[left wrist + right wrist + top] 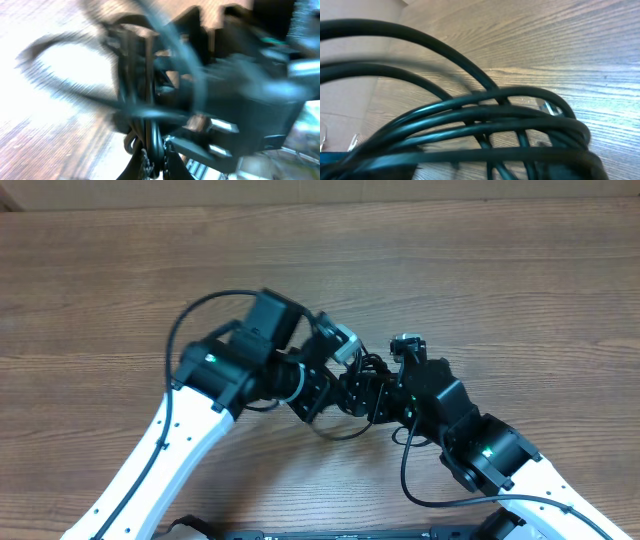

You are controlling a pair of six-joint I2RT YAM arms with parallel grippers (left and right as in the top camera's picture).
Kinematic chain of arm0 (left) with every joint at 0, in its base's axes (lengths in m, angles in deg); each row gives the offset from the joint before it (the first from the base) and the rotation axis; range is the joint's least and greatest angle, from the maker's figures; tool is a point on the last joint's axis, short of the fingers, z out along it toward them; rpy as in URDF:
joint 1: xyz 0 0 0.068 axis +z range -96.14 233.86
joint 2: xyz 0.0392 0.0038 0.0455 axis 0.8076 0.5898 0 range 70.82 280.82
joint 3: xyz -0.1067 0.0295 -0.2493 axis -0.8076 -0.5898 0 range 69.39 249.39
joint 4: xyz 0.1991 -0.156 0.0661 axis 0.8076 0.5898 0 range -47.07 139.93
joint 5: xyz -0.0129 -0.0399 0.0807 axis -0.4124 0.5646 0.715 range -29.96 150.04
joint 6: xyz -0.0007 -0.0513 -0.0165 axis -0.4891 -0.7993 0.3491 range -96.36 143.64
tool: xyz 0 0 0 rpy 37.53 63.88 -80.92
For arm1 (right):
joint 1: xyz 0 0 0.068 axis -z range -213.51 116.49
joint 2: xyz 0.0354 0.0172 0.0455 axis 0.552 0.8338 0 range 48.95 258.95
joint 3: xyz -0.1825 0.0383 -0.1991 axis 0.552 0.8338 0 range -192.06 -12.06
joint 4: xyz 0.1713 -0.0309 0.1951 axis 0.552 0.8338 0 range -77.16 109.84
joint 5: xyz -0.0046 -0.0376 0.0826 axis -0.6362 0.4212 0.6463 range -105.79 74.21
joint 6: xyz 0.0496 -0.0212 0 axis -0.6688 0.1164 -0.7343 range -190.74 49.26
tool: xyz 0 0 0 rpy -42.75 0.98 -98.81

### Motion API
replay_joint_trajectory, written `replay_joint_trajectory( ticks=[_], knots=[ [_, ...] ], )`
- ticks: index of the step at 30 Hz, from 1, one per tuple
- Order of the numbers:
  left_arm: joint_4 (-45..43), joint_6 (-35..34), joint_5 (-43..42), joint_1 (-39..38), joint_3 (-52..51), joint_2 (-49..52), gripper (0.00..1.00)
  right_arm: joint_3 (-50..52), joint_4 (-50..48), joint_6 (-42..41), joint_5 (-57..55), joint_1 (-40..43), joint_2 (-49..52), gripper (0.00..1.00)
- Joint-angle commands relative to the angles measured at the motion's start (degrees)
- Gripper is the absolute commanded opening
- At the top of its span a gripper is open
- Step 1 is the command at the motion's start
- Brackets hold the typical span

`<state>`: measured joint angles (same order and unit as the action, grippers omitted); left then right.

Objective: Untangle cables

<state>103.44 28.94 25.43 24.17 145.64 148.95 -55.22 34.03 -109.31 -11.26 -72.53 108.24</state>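
Cables (366, 370) sit in a black knot between the two grippers, which nearly meet over the wooden table (500, 280). Left gripper (340, 392) is closed, with the tangle right at its fingertips; its blurred wrist view does not show whether a cord is pinched. Right gripper (382, 400) presses into the knot from the opposite side. Loops crowd its camera, so its jaws cannot be made out.

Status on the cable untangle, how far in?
Done: nothing visible; no cord lies separate on the table. In hand: the cables form one overlapping bundle; left gripper looks shut on a strand, right gripper beside it, jaws unreadable. Left: separating every cord.
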Motion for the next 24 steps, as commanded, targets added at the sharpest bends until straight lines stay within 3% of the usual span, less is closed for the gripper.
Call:
replay_joint_trajectory(
  ticks=[1,3,13,24],
  knots=[
    [-0.59,-2.45,-5.86,1.09,0.74,-1.53,0.04,-0.87,-0.83,-0.20,1.77,0.48,-1.95,1.00],
    [-0.63,-6.62,-0.59,3.76,0.74,-1.53,0.04,-0.87,0.35,-0.17,1.49,0.50,-5.60,1.00],
    [-3.48,-5.68,-0.42,7.93,0.72,-1.49,0.04,-0.85,12.39,0.42,-1.97,0.52,-27.08,1.00],
    [-0.61,4.00,-9.03,7.91,0.72,-1.36,0.04,-0.70,17.20,8.02,-8.02,0.52,-28.89,0.98]
  ],
)
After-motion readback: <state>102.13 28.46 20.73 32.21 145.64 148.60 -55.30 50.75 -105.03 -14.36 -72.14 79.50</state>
